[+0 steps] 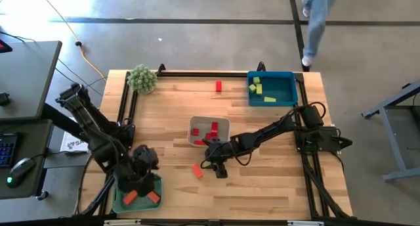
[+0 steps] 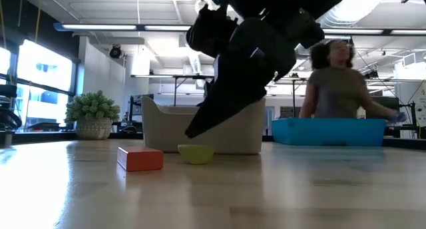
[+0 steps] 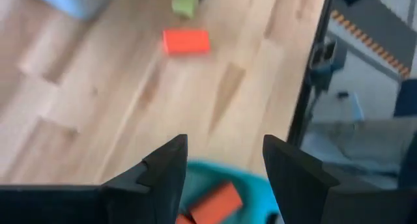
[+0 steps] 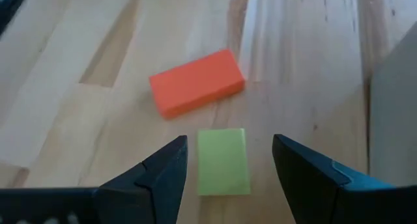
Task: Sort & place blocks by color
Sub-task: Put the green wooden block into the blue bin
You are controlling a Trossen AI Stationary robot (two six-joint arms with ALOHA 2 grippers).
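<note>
My right gripper (image 1: 218, 168) (image 4: 229, 142) is open, low over the table's middle. Its fingers stand on either side of a yellow-green block (image 4: 223, 161) (image 2: 196, 153) without touching it. The block lies flat on the wood. An orange-red bar (image 4: 197, 83) (image 1: 197, 170) (image 2: 140, 158) lies just beside it. My left gripper (image 1: 139, 180) (image 3: 225, 146) hangs open above the green tray (image 1: 118, 201) at the near left, which holds orange-red blocks (image 3: 215, 203). Red blocks (image 1: 209, 131) lie in the grey tray (image 1: 225, 123). Yellow-green blocks (image 1: 259, 89) lie in the blue tray (image 1: 289, 94). One red block (image 1: 218, 87) sits alone near the far edge.
The grey tray's wall (image 4: 391, 120) stands close beside my right gripper. A fuzzy green plant (image 1: 142, 78) sits at the far left corner. A black frame (image 1: 197, 73) borders the table. A person (image 2: 336, 82) is behind the far edge. Bare wood lies toward the near right.
</note>
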